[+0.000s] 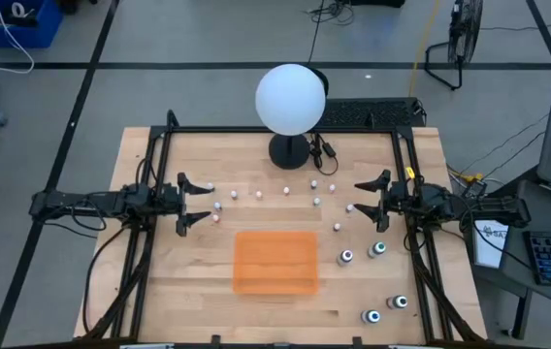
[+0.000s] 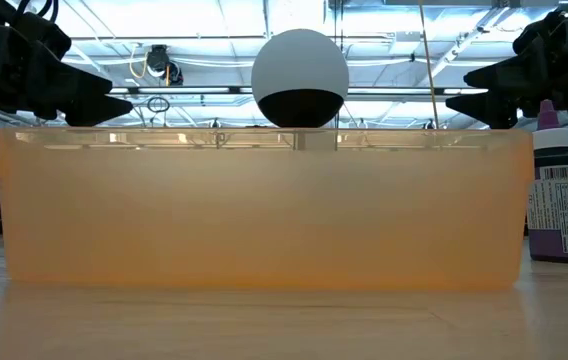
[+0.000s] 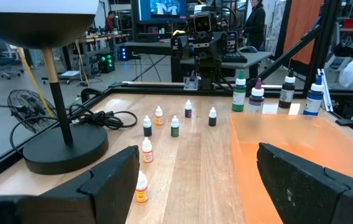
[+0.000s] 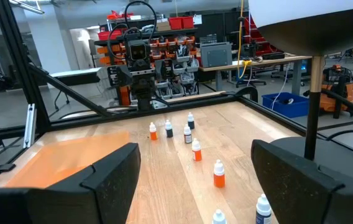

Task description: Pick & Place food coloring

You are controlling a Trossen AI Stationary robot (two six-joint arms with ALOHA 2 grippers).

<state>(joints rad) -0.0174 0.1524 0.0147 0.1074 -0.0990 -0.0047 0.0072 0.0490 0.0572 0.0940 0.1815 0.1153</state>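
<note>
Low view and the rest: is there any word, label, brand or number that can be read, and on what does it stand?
No text can be read in any view.
Dark bottle, right edge of low view: white label with a barcode and fine print, too small to read.
Small food coloring bottles: labels too small to read.
Papers beside the table, high view: dark marks, blurred.
Screen in the room behind: an image, nothing legible.

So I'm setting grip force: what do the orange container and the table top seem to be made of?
The orange container looks like translucent plastic with a frosted, matte finish: in the low view light glows through its wall and the lamp's stem shows faintly behind it. The table top looks like pale butcher-block wood with a smooth, low-sheen finish: long parallel strips and grain show in the high view.
</note>
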